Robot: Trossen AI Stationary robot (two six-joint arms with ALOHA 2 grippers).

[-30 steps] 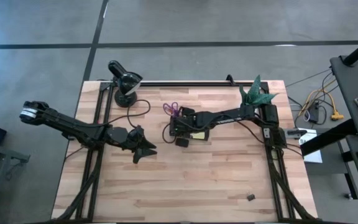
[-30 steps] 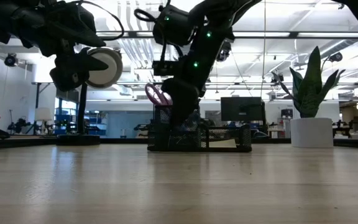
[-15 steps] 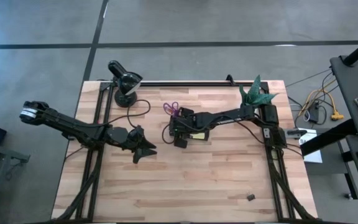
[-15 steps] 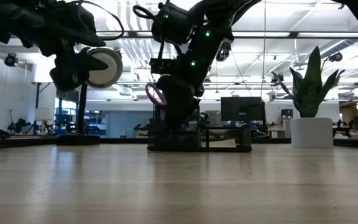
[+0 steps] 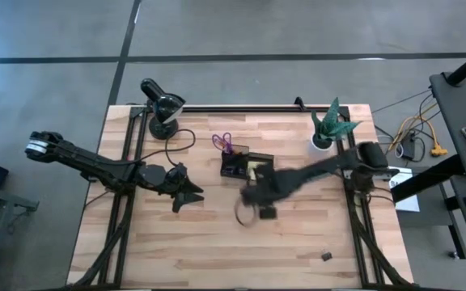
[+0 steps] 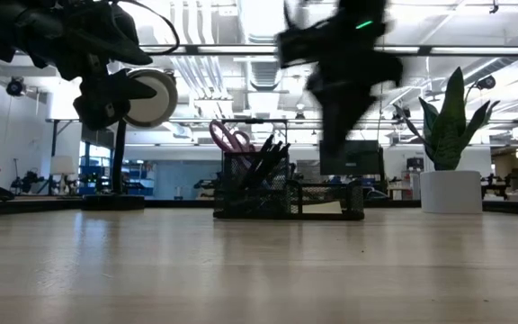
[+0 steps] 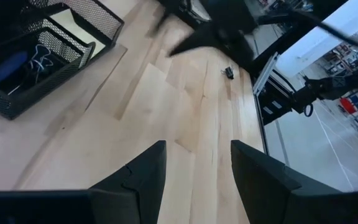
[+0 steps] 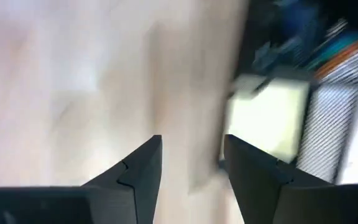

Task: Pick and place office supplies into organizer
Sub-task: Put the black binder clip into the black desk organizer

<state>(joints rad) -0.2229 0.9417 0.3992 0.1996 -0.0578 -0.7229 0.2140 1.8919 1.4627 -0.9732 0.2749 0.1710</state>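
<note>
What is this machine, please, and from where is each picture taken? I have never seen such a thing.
It is a robot with two dark arms at a wooden table, each ending in a two-finger claw. One picture looks straight down, one looks level across the tabletop, and two come from cameras on the wrists. On the table stand a black mesh organizer with purple scissors in it, a desk lamp, a potted plant and, near one corner, a small black clip. The left claw waits open above bare wood. The right claw, blurred by motion, is open beside the organizer. Neither holds anything.
</note>
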